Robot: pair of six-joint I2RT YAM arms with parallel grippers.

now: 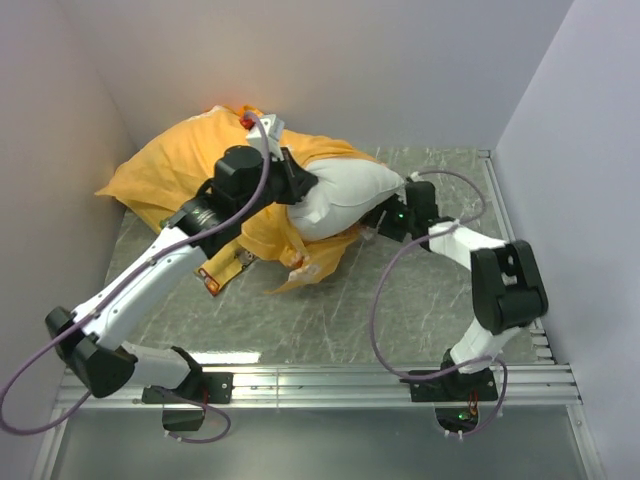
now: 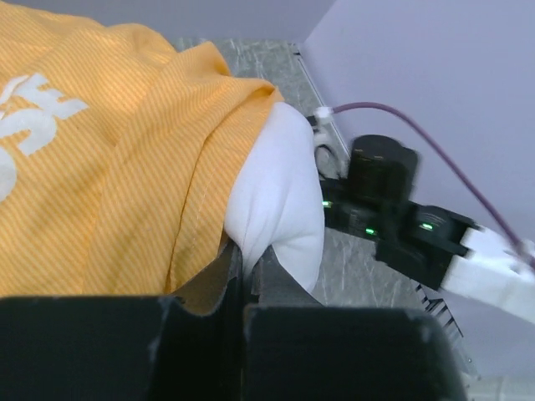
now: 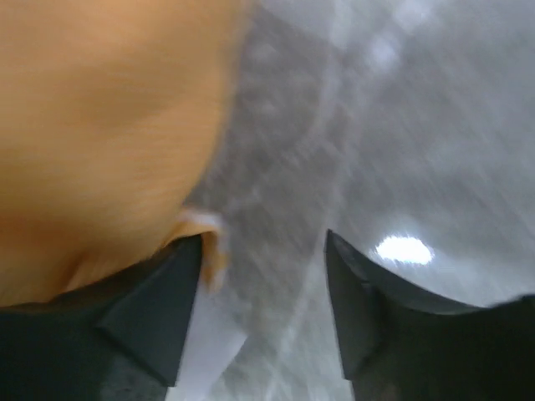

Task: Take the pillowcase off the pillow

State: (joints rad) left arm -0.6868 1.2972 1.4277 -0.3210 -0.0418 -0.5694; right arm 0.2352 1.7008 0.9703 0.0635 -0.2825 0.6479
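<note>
— Where does the pillowcase (image 1: 165, 170) lie?
— At the far left of the table (image 1: 420, 310), heaped against the wall. It covers the left end of the pillow (image 1: 350, 195), and more orange cloth trails under it toward the near side.
— And the left gripper (image 2: 245, 263)?
— It reaches over the orange cloth to the mouth of the case. Its jaws are pressed together, and a fold of the white pillow runs into the slit; the orange hem lies just beside it.
— How much pillow shows?
— Its right end bulges out of the case, plump and bare.
— The right gripper (image 3: 263, 246)?
— Low at the pillow's right end, jaws spread, holding nothing. One finger touches orange cloth, with marbled table between the two.
</note>
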